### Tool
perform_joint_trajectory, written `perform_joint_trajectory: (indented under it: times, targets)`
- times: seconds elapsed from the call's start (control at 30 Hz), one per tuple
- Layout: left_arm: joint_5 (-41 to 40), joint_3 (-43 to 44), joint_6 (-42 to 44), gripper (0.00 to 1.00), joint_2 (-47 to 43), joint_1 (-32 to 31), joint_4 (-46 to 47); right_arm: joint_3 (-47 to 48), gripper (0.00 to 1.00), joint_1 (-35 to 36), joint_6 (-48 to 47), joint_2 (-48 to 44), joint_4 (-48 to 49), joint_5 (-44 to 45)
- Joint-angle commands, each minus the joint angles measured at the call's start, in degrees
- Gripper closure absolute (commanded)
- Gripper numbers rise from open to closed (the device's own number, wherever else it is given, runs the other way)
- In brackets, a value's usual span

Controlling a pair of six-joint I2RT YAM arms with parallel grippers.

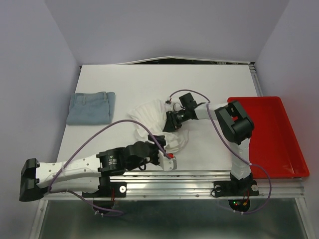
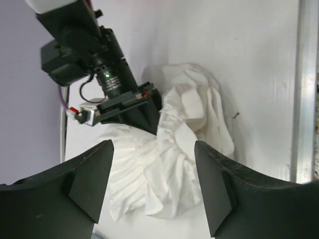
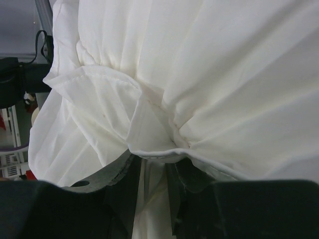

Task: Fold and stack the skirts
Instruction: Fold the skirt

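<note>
Spreading the white skirt (image 1: 146, 112) needs a slow pull from the right gripper (image 3: 150, 185) clamping it (left gripper (image 2: 153, 159) gapes empty).

Probably a robotics lab; plain pale walls (image 1: 164, 30) box in a white table (image 1: 149, 79); aluminium mounting rail (image 1: 194, 181).

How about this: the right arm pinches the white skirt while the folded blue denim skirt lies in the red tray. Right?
Not quite. The blue denim skirt lies folded on the white table, far left, not in the red tray, as the top external view shows. The right gripper does pinch the white skirt.
</note>
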Motion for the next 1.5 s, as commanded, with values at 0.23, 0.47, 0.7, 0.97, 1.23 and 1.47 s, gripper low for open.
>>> perform_joint_trajectory:
  times: [0.23,0.47,0.7,0.97,1.23,1.47]
  targets:
    - [1.55,6.01,-1.22,0.51,22.87,12.1,8.1,-0.12,0.67,0.41,-2.36,4.56,-4.1,5.23]
    - [7.69,-0.65,2.11,0.64,27.38,11.14,8.64,0.58,0.67,0.41,-1.83,5.52,-4.19,5.49]
    - [9.89,3.89,-0.51,0.34,20.99,13.25,-1.0,0.76,0.67,0.41,-2.89,6.66,-4.89,6.1]
    - [11.64,2.32,2.12,0.02,12.1,12.81,-11.67,1.2,0.68,0.41,-2.8,8.25,-5.07,6.98]
    - [9.2,1.71,-7.53,0.02,17.71,6.66,-6.76,1.29,0.68,0.41,-2.1,8.95,-5.15,6.19]
    - [-3.54,2.32,-11.67,0.02,29.12,4.81,3.69,0.41,0.68,0.41,-2.71,8.69,-5.33,5.93]
